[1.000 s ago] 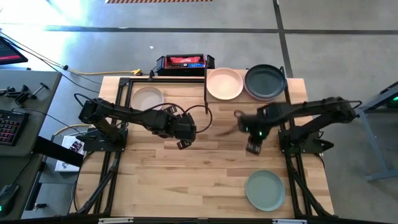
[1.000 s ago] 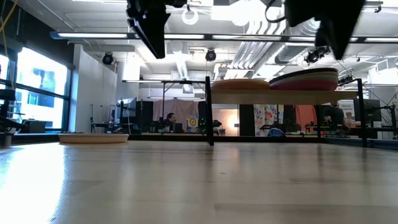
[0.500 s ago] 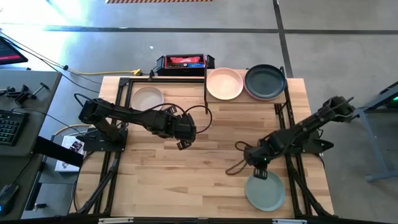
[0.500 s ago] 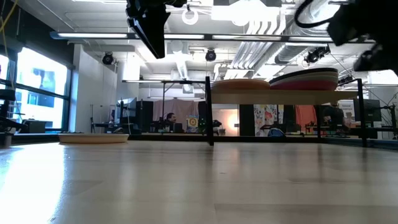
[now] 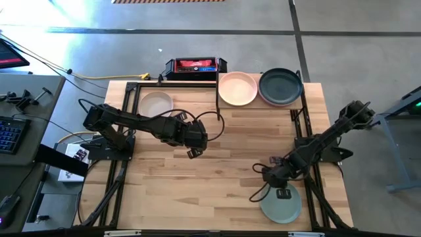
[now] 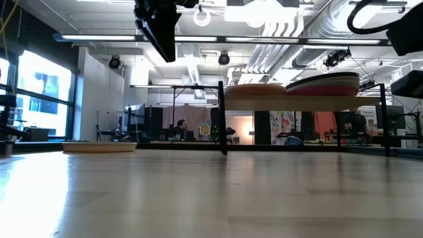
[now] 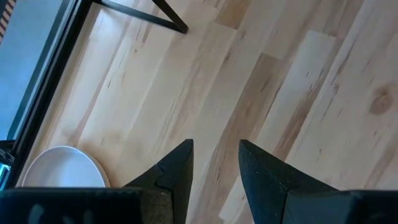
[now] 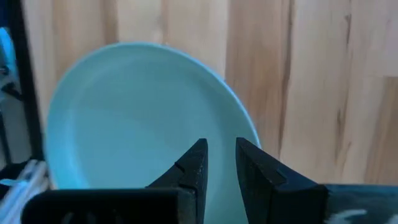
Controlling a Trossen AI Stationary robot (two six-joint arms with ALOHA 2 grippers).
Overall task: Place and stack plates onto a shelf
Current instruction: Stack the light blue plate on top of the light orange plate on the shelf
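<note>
A pale green plate (image 5: 281,203) (image 8: 124,112) lies flat on the table near its near right corner. My right gripper (image 5: 283,191) (image 8: 219,152) hovers above its far edge, pointing down, fingers narrowly open and clear of it. A cream plate (image 5: 156,104) (image 7: 62,169) (image 6: 99,147) lies at the far left. The shelf (image 6: 297,103) at the far edge carries a peach plate (image 5: 237,88) and a stack topped by a dark slate plate (image 5: 281,85). My left gripper (image 5: 193,142) (image 7: 214,152) waits open above the table's middle.
Black shelf posts (image 5: 217,99) stand between the cream plate and the shelf. A black and red box (image 5: 194,66) sits beyond the far edge. Bare planks (image 5: 217,184) stretch between the two grippers. A loose cable (image 5: 258,194) trails from the right arm.
My right gripper has swung from the table's right middle toward the near edge and now stands over the pale green plate. The left arm and all plates have kept still.
</note>
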